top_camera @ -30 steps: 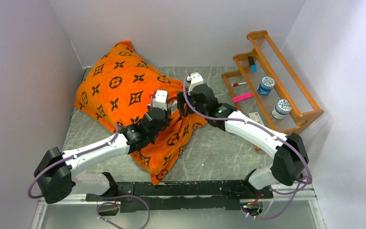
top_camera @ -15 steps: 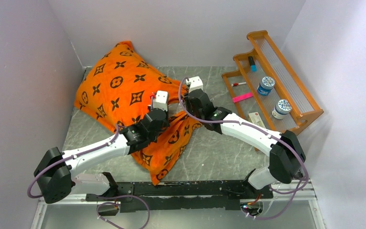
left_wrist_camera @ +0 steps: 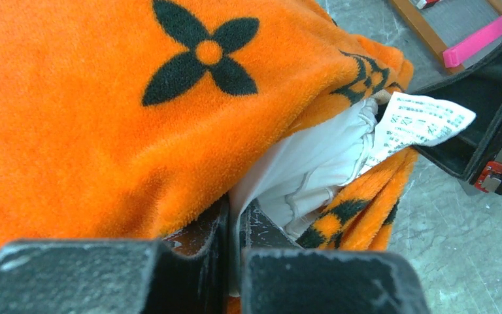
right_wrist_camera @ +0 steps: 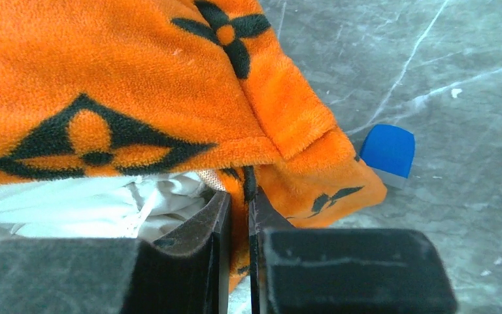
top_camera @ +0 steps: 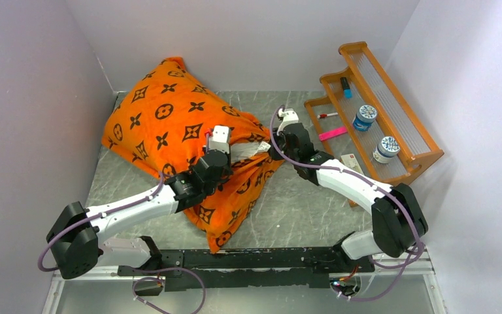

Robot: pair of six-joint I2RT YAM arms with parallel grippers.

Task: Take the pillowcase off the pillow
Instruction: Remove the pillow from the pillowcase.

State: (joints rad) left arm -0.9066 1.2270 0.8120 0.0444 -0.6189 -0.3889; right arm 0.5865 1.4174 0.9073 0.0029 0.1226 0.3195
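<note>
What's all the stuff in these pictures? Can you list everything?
table: one, grey marble, under everything
pillowcase: one, orange with dark brown shapes, back left
pillow: one, white, peeking out of the pillowcase's open end
label: one, white with print, at that opening
rack: one, brown wood, right side
tubs: two, white with blue patterned lids, on the rack
pink strip: one, on the rack
blue-capped marker: one, on the rack
blue block: one, on the table beside the pillowcase
left claw: one, black, shut on the pillow
right claw: one, black, shut on the pillowcase edge
</note>
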